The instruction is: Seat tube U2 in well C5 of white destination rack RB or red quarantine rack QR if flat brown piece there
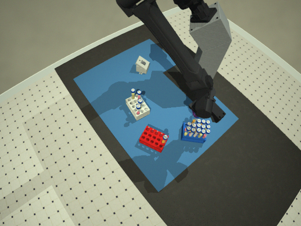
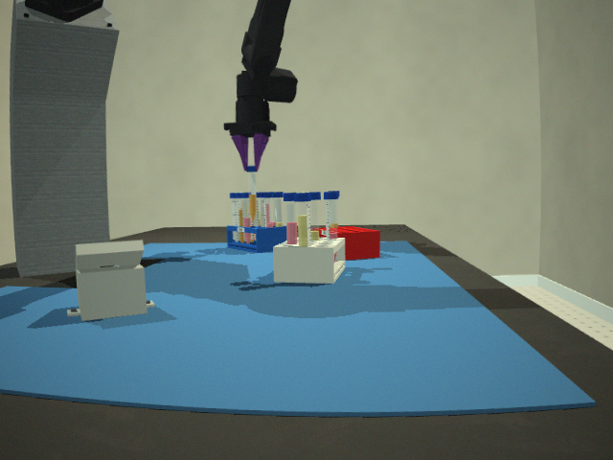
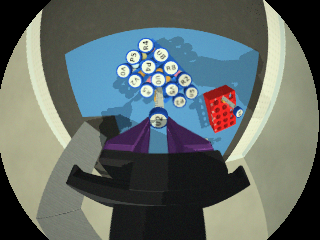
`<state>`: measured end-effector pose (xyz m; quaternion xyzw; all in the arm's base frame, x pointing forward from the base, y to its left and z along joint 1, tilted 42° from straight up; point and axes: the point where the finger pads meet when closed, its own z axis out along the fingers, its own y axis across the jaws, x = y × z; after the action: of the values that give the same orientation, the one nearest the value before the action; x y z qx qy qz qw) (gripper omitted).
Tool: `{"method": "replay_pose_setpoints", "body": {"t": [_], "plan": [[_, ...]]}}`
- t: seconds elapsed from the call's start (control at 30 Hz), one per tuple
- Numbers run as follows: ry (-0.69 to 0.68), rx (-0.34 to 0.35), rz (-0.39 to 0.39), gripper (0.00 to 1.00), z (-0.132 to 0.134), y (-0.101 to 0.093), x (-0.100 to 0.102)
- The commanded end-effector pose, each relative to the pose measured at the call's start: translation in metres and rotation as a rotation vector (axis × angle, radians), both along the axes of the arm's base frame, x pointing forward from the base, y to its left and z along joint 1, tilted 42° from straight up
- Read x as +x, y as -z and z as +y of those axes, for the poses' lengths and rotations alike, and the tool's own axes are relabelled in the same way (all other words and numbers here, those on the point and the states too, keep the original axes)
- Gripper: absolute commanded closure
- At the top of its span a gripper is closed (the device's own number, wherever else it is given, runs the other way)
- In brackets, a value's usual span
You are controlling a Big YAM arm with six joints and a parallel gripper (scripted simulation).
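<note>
Exterior view shows my gripper (image 2: 252, 166) clamped nearly shut on the blue cap of a tube (image 2: 252, 197) with orange fill, which hangs straight below my purple fingers (image 2: 240, 150). Its tip is partly down among the caps of the blue source rack RA (image 2: 247, 238) directly beneath me. I judge this the lift-out step; the cap reads U2. Next I need to raise it free of its neighbours, then carry it across to the white destination rack RB (image 2: 306, 262), which stands off to one side and below me.
</note>
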<state>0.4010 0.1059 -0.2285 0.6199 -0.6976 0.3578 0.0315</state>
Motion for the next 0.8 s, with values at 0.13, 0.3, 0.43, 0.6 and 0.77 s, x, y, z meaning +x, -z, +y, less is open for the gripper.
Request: {"method": "replay_pose_setpoints", "body": {"t": [0.13,0.3,0.43,0.6,0.77], "plan": [[-0.015,0.016,-0.025,1.00,0.019,-0.015,0.003],[-0.015,0.013,-0.020,1.00,0.019,-0.018,-0.004],[-0.003,0.025,-0.039,1.00,0.013,-0.019,-0.003],[0.001,0.020,-0.032,1.00,0.006,-0.017,-0.008],[0.006,0.019,-0.031,1.00,-0.002,-0.020,-0.012]]}}
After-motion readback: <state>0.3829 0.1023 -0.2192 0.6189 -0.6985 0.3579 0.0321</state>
